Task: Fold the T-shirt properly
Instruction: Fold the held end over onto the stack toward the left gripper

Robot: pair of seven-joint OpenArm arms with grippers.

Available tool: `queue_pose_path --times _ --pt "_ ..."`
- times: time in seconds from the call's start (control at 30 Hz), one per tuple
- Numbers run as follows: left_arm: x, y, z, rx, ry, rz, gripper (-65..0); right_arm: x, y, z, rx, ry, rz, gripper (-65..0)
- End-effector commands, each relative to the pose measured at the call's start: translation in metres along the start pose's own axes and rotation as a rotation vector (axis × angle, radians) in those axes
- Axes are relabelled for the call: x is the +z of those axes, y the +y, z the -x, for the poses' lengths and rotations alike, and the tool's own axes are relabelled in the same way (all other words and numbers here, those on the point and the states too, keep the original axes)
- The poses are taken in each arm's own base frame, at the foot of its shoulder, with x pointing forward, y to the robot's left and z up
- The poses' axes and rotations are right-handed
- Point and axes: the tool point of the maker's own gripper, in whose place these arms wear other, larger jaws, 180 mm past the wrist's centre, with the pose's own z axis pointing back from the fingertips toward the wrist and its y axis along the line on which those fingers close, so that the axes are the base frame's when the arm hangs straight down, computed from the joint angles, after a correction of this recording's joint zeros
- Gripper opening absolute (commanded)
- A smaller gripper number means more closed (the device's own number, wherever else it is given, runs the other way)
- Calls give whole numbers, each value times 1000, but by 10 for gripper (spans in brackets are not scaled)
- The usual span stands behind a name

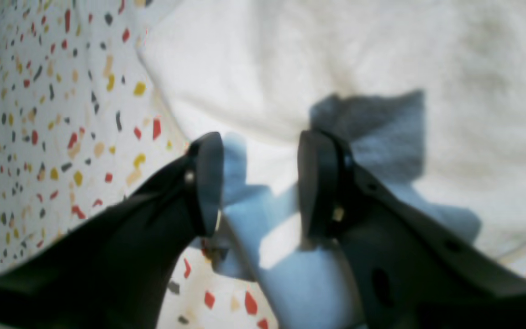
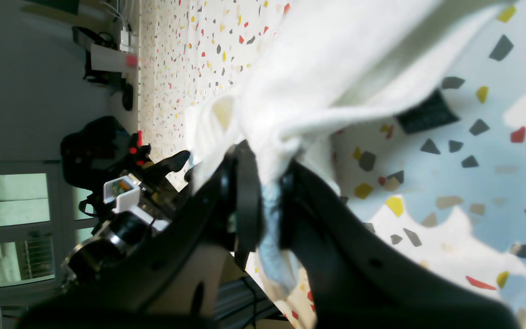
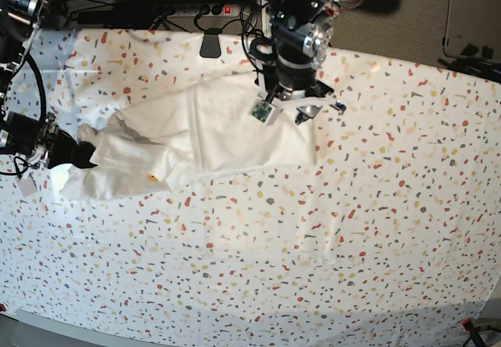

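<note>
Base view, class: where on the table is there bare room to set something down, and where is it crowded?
Free: the speckled table cover in front of the T-shirt, and right of it to the edge. Crowded: the far-left part, where the right gripper pinches the shirt's end and the left gripper hovers open over its other end.

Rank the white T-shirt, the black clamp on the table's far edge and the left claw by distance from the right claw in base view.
1. White cotton T-shirt: gripped in the right claw.
2. Black clamp: far edge.
3. Left claw: over the shirt's other end.
</note>
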Motion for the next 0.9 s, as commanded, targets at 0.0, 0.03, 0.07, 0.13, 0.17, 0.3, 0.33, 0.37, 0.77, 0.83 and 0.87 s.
queue_pose_path --times 0.0,0.03,0.07,0.13,0.17,0.3,0.33,0.37,0.77,0.83,0.87 --pt "-1 1 -5 1 0 8 -381 10 11 -24 46 -56 -20 -650" --pt "-2 5 -9 -2 -8 0 -381 9 12 -26 49 -59 -24 -650" --pt "-3 8 -12 -3 -13 -6 -381 7 15 -29 52 -65 -32 -650" --pt "-4 13 -16 -4 -15 -15 -381 0 21 -33 57 -78 -56 -650" --pt "-5 15 -17 -3 -15 -17 -381 -4 25 -35 58 -84 -71 -650" --pt "-5 15 -17 -1 -13 -15 -381 -29 44 -40 55 -106 -150 -650" --pt "-5 15 -17 -1 -13 -16 -381 -36 48 -38 54 -101 -168 -650" --pt "-5 15 -17 -1 -14 -16 -381 -44 53 -36 54 -91 -187 -650" --pt "-5 15 -17 -1 -14 -16 -381 -133 105 46 114 252 -313 -650" --pt "-5 15 -17 -1 -14 -16 -381 -140 114 55 139 287 -329 -650" --pt "-5 15 -17 -1 -14 -16 -381 -144 119 59 149 300 -339 -650"
